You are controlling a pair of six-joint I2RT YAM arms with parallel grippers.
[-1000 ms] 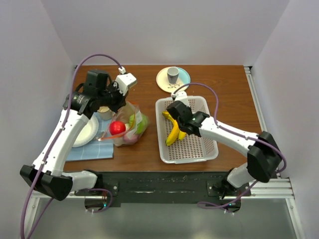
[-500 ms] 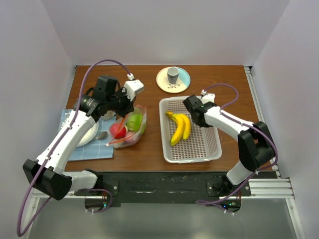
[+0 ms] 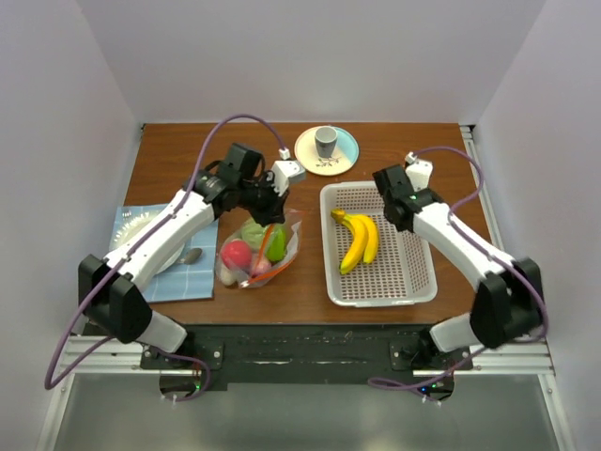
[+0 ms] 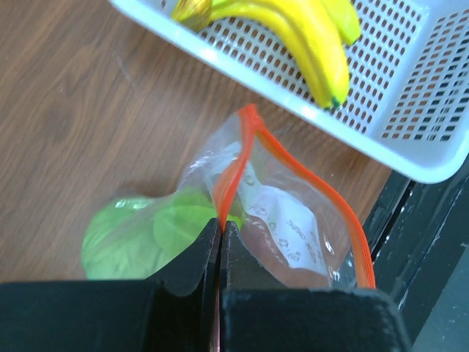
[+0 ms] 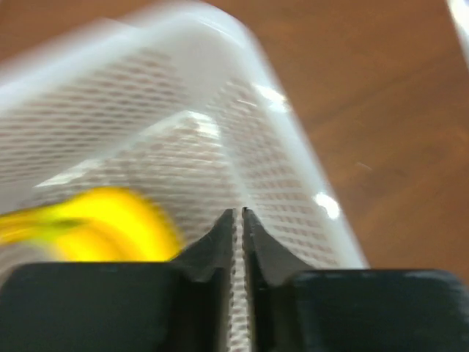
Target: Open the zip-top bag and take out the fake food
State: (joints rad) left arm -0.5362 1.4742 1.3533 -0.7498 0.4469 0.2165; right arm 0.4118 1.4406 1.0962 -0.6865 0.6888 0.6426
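Orange-zipped zip-top bag point(image 4: 293, 220) pinched by left tool point(image 4: 220, 224); right tool point(image 5: 238, 213) (blurred view) seems closed, empty.

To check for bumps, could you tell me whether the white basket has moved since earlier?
Yes: the white basket shifted right, judged against the unmoved plate.

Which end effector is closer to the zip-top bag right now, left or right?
Left. The left end effector is shut on the orange strip of the zip-top bag; the right end effector is at the white basket, apart from the bag.
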